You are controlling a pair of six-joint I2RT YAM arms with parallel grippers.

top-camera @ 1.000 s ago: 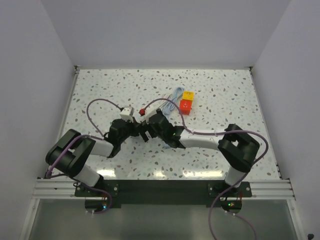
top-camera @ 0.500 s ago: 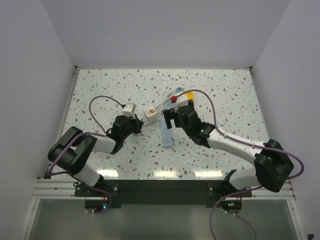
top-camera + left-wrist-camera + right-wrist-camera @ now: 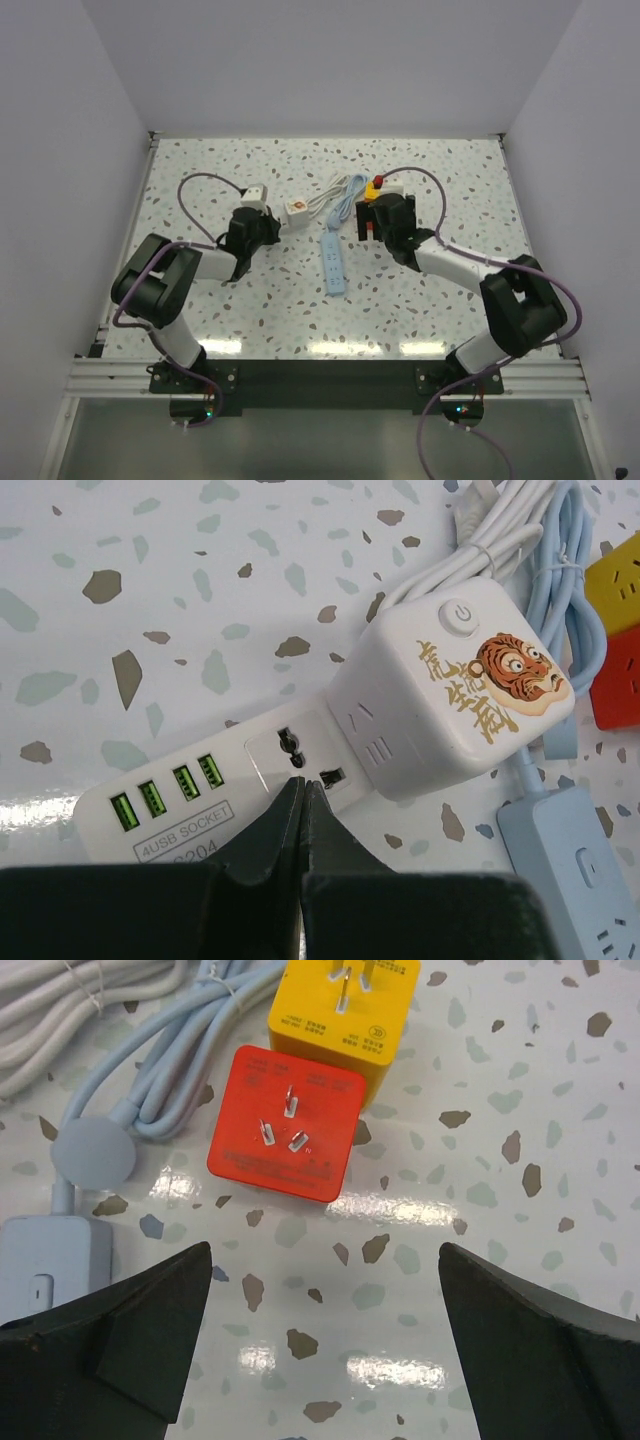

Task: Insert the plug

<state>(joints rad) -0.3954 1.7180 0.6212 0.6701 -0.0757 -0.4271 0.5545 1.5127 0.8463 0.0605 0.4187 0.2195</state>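
Jaws of right end effector [image 3: 322, 1252] gape empty near red plug [image 3: 287, 1137]; left end effector [image 3: 303, 788] pinched together over white socket [image 3: 170, 810].

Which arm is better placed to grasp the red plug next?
Right. The right gripper is open and directly facing the red plug; the left gripper is shut above the white socket strip.

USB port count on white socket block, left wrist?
4 green USB ports, one row across the white socket block, left of its universal outlet. The shut left gripper covers the block's near edge, so more could be hidden.
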